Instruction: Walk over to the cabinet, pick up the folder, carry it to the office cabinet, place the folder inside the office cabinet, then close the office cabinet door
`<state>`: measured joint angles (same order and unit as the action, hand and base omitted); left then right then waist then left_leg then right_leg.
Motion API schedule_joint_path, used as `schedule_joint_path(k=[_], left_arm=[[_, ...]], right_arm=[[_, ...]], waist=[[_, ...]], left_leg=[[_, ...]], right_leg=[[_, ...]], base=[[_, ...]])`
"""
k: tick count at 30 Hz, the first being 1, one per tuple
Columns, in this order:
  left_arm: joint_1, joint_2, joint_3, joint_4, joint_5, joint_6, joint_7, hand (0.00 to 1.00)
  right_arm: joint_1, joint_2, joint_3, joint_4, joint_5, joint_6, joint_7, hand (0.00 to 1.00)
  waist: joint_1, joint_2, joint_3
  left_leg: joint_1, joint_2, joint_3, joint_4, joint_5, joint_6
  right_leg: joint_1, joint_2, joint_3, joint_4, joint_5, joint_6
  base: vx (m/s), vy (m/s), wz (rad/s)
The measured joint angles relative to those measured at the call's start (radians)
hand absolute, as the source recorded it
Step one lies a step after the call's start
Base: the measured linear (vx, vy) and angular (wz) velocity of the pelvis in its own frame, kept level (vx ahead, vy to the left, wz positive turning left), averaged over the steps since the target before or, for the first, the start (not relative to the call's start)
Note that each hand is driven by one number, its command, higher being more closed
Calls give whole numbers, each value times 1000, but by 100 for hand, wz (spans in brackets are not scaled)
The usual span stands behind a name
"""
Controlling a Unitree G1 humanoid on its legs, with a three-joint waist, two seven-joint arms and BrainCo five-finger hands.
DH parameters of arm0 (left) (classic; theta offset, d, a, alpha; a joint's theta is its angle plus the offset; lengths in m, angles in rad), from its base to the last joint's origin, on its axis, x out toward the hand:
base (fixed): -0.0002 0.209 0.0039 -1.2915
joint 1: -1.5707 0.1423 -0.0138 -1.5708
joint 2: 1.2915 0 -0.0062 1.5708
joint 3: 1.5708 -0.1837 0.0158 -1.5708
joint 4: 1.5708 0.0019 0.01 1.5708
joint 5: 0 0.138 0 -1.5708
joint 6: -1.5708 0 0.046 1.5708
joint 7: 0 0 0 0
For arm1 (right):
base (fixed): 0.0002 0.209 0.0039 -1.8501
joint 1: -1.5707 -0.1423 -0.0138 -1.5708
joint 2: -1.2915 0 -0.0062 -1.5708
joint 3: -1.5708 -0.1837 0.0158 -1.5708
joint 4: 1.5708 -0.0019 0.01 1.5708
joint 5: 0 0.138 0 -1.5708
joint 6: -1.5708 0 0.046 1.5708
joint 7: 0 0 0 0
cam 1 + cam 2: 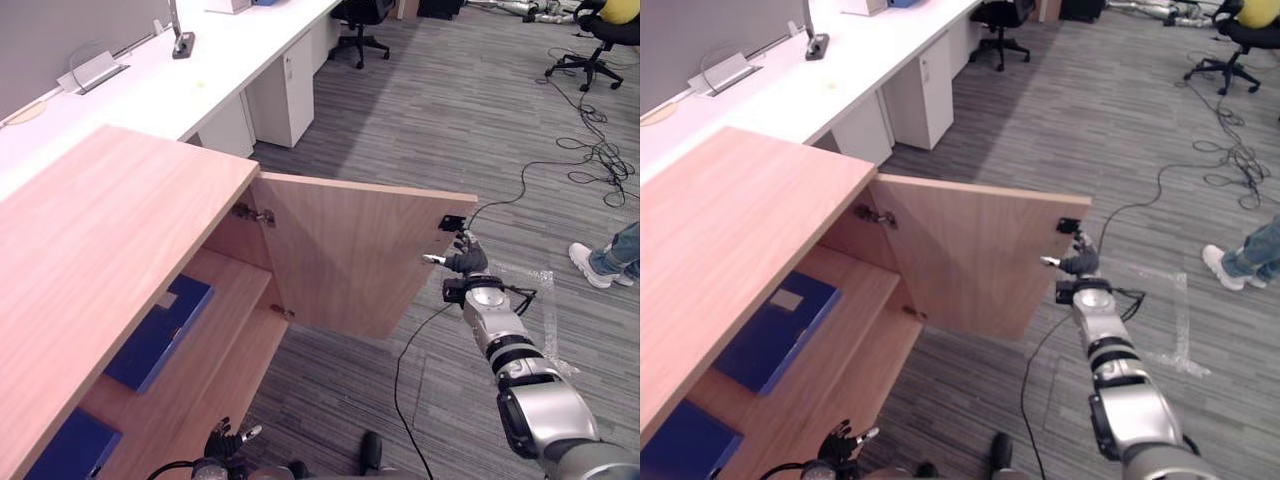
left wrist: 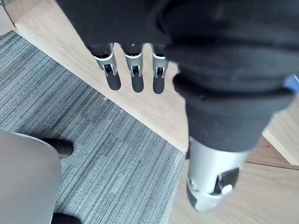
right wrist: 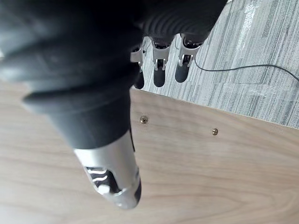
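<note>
One edge matters: right hand (image 1: 466,260), fingers straight, sits at the free edge of the door (image 1: 350,250), hinges (image 1: 258,214) to its left

Silver-grey arm (image 1: 540,400); dark ribbed cover (image 3: 70,70); dark-tipped fingers (image 3: 159,78).

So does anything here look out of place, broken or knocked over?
Nothing looks broken or spilled. The cabinet door stands wide open, with the right hand at its free edge. A blue folder lies flat and slightly askew on the upper shelf. Loose cables snake across the carpet.
</note>
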<state>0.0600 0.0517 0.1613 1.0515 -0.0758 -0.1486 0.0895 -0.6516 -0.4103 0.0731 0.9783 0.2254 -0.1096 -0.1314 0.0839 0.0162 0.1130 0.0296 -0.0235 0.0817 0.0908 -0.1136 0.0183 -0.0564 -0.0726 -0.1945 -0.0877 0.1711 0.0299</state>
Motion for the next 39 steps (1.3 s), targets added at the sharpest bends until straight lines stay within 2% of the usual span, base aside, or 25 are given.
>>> schedule_joint_path(k=[5,11,16,19,22,24,25,27,30,34,39], left_arm=[[0,0,-1,-2,0,-2,0,0],[0,1,-5,-1,1,-7,-4,0],[0,11,-25,0,2,-9,-9,0],[2,15,-25,4,15,-9,-11,0],[0,22,-24,11,39,-11,-16,0],[-1,27,-18,18,63,-15,-34,0],[-1,28,-17,18,64,-15,-35,0],[-1,30,0,19,79,-15,-47,0],[2,30,43,21,84,-13,-51,0],[31,29,82,21,84,-4,-50,0],[47,32,103,20,84,2,-49,0]], right_arm=[[-36,-20,10,23,13,0,15,0],[-53,-57,89,40,12,0,30,0],[-47,-123,255,5,-17,2,45,0],[-14,-192,402,-101,-50,8,60,0],[26,-314,625,-251,-102,24,160,0],[59,-398,804,-395,-174,27,326,0],[62,-399,818,-412,-178,27,336,0],[111,-367,919,-572,-212,9,497,0],[185,-277,976,-640,-212,-25,594,0],[239,-202,987,-643,-247,-43,620,0],[287,-183,987,-638,-258,-43,623,0]], waist=[[-1,0,1],[-3,0,1],[-17,-1,1],[-35,-1,1],[-41,-1,0],[-43,-1,-2],[-43,-2,-2],[-33,-2,-10],[-13,-4,-21],[10,-8,-32],[20,-24,-42]], left_leg=[[-15,5,-23,0,8,-6],[-19,3,-23,0,7,-6],[-25,8,-18,0,6,-8],[-29,20,-8,0,1,-15],[-26,45,16,1,-9,-30],[-25,65,15,1,-12,-39],[-25,68,15,1,-12,-41],[-26,87,5,-1,-10,-57],[-29,95,-22,-13,0,-71],[-32,91,-29,-16,5,-71],[-45,75,-43,-18,11,-62]], right_leg=[[-10,2,-23,3,0,-1],[-9,1,-22,3,0,-1],[-16,5,-18,2,-1,-1],[-24,18,-10,3,-4,-6],[-30,43,7,3,-7,-10],[-30,64,6,3,-14,-21],[-30,66,6,3,-15,-21],[-30,85,-1,3,-25,-36],[-30,92,-24,3,-34,-48],[-29,88,-25,2,-35,-50],[-33,70,-34,-2,-35,-50]], base=[[5,-22,13],[-2,11,0],[-2,5,-3],[5,-9,-12],[48,-44,-24],[56,-66,-6],[64,-68,1],[67,-63,10],[62,-34,24],[28,38,8],[-3,69,10]])
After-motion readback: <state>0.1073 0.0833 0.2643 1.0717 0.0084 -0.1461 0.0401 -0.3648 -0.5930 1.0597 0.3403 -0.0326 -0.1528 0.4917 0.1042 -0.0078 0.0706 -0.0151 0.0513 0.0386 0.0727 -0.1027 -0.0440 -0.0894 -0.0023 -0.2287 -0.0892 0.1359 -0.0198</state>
